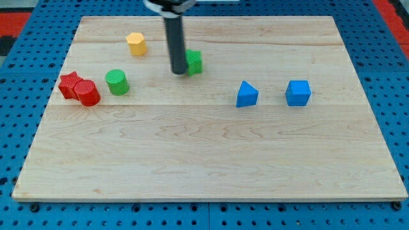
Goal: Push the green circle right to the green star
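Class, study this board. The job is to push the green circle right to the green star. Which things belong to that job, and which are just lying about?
Belongs to the job:
green circle
green star, partly behind the rod
my tip, touching or nearly touching the star's left side, well right of the circle

Just lying about:
yellow block
red star
red cylinder
blue wedge-like block
blue cube

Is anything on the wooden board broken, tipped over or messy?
No, nothing stands out. The green circle, yellow block, both red blocks and both blue blocks sit flat on the board. My tip rests just left of the green star, partly hiding it.
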